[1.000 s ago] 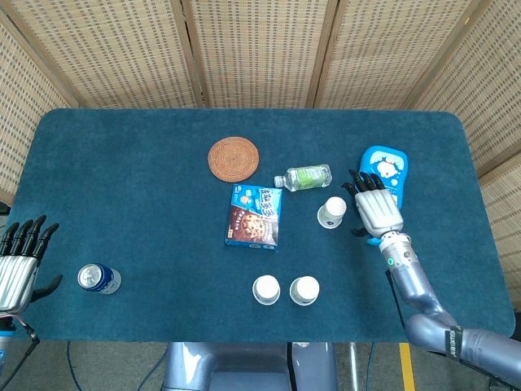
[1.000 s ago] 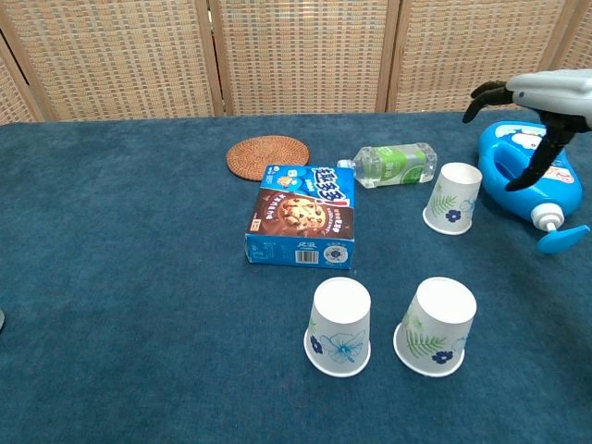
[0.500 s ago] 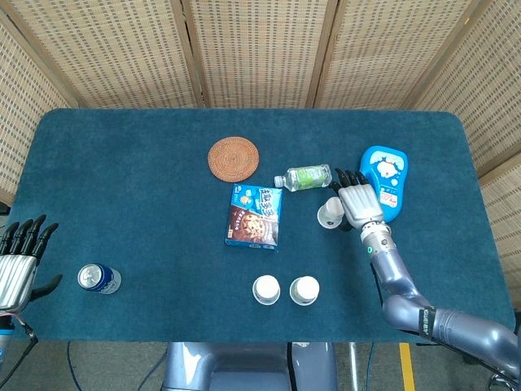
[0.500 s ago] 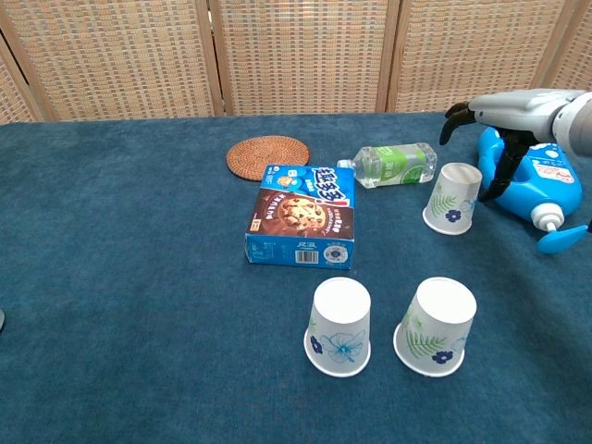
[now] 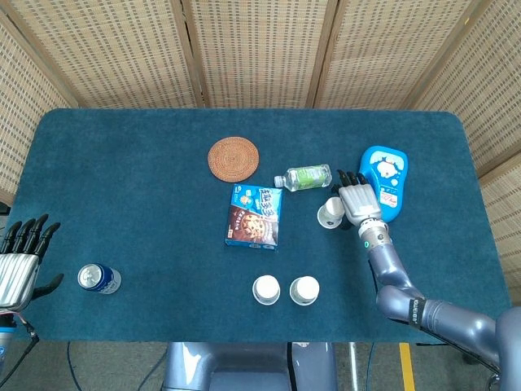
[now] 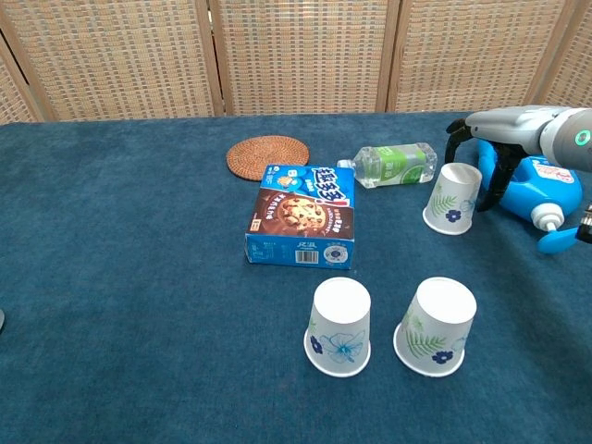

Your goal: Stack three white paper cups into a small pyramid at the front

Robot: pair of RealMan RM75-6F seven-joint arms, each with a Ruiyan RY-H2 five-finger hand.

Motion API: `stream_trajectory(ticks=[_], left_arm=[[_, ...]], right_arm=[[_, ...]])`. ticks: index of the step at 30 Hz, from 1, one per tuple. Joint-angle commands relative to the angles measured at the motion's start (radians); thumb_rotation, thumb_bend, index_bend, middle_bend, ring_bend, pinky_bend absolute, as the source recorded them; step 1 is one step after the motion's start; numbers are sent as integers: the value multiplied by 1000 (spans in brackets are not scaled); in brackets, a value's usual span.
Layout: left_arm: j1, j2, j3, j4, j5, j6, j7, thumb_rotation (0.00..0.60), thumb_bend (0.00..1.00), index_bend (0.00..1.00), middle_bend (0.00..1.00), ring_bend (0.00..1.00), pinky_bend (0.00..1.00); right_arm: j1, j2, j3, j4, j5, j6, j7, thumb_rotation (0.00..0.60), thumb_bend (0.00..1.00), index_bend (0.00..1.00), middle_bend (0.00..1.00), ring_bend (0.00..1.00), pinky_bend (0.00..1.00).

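Observation:
Two white paper cups stand upside down side by side near the front edge, the left cup (image 5: 266, 289) (image 6: 339, 326) and the right cup (image 5: 305, 290) (image 6: 437, 325). A third cup (image 5: 331, 213) (image 6: 453, 198) stands upside down further back on the right. My right hand (image 5: 356, 199) (image 6: 488, 139) hovers at that cup's right and back side, fingers apart and curved around it; no firm grip shows. My left hand (image 5: 20, 259) hangs over the table's front left corner, fingers spread and holding nothing.
A blue cookie box (image 5: 254, 215) (image 6: 303, 217) lies mid-table. Behind it are a woven coaster (image 5: 233, 157) and a lying water bottle (image 5: 304, 177) (image 6: 393, 164). A blue detergent bottle (image 5: 385, 182) (image 6: 541, 185) sits just right of my right hand. A soda can (image 5: 98, 278) stands front left.
My right hand has moved left from over the blue detergent bottle to the third cup, and its fingers now curve around it. The cups and left hand have not moved.

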Motion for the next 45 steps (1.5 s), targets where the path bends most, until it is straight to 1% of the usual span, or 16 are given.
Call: stream_trajectory(ticks=[1, 5, 8, 15, 20, 27, 33, 35, 36, 40, 45], left_arm=[[0, -1, -1, 1, 3, -4, 1, 600, 242, 90, 0, 0, 0], [2, -2, -5, 2, 7, -8, -2, 600, 243, 94, 0, 0, 0], [4, -3, -9, 5, 9, -8, -7, 600, 243, 96, 0, 0, 0], [6, -4, -15, 10, 11, -13, -11, 600, 244, 98, 0, 0, 0], [8, -4, -19, 11, 11, -17, -11, 600, 244, 98, 0, 0, 0], [11, -3, -22, 11, 16, -16, -14, 600, 244, 98, 0, 0, 0], [14, -2, -24, 11, 21, -13, -16, 600, 244, 98, 0, 0, 0], [15, -1, -24, 9, 23, -12, -15, 600, 244, 98, 0, 0, 0], [17, 0, -24, 7, 27, -7, -15, 600, 244, 98, 0, 0, 0], [22, 3, -25, 3, 33, 0, -17, 600, 245, 98, 0, 0, 0], [26, 5, -26, 1, 36, 2, -18, 600, 244, 98, 0, 0, 0]], right_arm=[[1, -15, -6, 18, -16, 2, 24, 600, 122, 401, 0, 0, 147], [0, -29, -9, 40, -49, 17, 51, 600, 130, 501, 17, 0, 181], [-1, -35, -10, 52, -66, 21, 67, 600, 135, 541, 42, 0, 193], [2, -30, -12, 47, -85, 25, 79, 600, 137, 572, 64, 0, 196], [3, -2, -9, 4, -107, 48, 72, 600, 138, 574, 67, 0, 196], [8, 67, -3, -97, -145, 79, 52, 600, 139, 576, 67, 0, 195], [0, 121, -14, -207, -201, 94, 59, 600, 139, 580, 67, 0, 195], [-9, 142, -28, -267, -251, 95, 81, 600, 138, 581, 67, 0, 195], [-17, 160, -45, -338, -314, 91, 106, 600, 138, 582, 67, 0, 194], [-33, 192, -68, -419, -404, 98, 148, 600, 139, 586, 69, 0, 193], [-42, 217, -86, -482, -460, 108, 155, 600, 139, 591, 79, 0, 193]])
